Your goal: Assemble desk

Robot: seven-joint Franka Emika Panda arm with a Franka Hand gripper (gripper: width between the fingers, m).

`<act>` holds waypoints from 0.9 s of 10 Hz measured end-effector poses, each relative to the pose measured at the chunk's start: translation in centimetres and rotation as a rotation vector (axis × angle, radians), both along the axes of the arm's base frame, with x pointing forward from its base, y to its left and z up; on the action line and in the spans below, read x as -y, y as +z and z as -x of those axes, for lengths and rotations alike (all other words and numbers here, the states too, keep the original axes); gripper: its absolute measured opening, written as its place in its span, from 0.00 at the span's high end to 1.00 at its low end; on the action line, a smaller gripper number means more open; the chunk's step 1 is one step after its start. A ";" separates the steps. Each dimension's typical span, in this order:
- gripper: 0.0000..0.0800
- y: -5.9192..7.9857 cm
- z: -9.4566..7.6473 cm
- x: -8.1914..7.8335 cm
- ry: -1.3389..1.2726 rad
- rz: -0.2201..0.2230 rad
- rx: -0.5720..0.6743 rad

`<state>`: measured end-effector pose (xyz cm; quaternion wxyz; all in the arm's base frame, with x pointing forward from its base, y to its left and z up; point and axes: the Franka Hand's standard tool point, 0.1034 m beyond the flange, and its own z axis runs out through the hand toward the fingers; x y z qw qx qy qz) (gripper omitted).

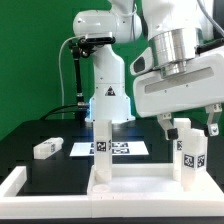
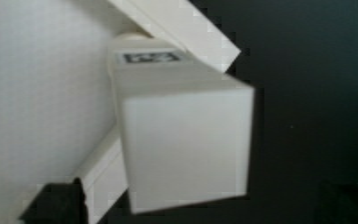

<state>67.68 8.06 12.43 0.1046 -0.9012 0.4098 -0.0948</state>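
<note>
Nearest you, low in the frame, the desk slab (image 1: 135, 180) fills the foreground. Your gripper (image 1: 190, 128) stands spread wide around the upright leg (image 1: 188, 152) at lower right, clamping nothing. If you retreat crookedly, a finger may clip and topple a poorly seated leg.

1. The desk slab (image 1: 140, 185) runs off the right edge of the exterior view.
2. An upright leg (image 1: 101, 150) hides part of the marker board (image 1: 130, 148).
3. The arm (image 1: 185, 70) is cut off at the top.
4. In the wrist view, the tag (image 2: 153, 57) on the close leg (image 2: 185, 140) is too blurry to read.
</note>
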 end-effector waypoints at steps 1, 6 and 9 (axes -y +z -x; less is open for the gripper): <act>0.19 -0.1 0.0 -0.2 0.100 0.046 0.012; 0.19 -0.2 0.4 -3.1 0.754 0.284 0.035; 0.19 -0.3 0.3 -2.8 0.961 0.360 0.051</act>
